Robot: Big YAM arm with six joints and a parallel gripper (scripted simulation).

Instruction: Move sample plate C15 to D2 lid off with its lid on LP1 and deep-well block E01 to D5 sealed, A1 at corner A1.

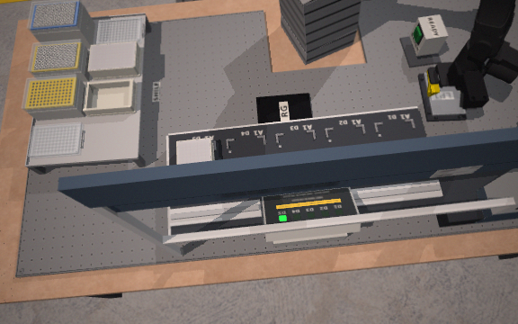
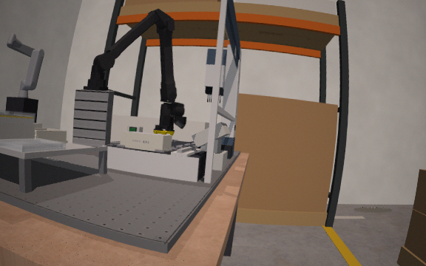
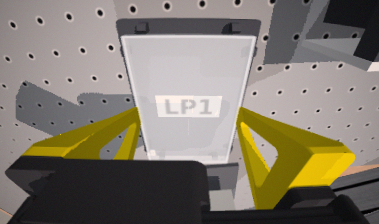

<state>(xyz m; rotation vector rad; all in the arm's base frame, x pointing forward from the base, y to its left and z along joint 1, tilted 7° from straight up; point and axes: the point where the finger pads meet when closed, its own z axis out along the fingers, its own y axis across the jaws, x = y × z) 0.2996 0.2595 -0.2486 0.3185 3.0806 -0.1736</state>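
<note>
My gripper (image 1: 436, 89) (image 2: 163, 131) (image 3: 188, 112) is shut on the clear plate lid (image 1: 450, 100) (image 3: 190, 65), its yellow fingers on the lid's two long sides. The lid sits level right over lid park LP1 (image 1: 444, 116) (image 3: 185, 25), and the "LP1" label shows through it. I cannot tell if the lid touches the park. The white sealed deep-well block E01 (image 1: 193, 151) lies in D5 at the left end of the deck strip (image 1: 349, 135). Two clear well plates (image 1: 55, 139) (image 1: 120, 30) lie on the SHELF (image 1: 111, 146); I cannot read which is C15.
The SHELF also carries tip racks (image 1: 51, 92), a sealed block (image 1: 112, 58) and an open reservoir (image 1: 109, 96). The black regrip nest RG (image 1: 270, 108) is behind the deck. The READY key (image 1: 430, 31) stands behind LP1. A blue gantry beam (image 1: 286, 171) spans the front.
</note>
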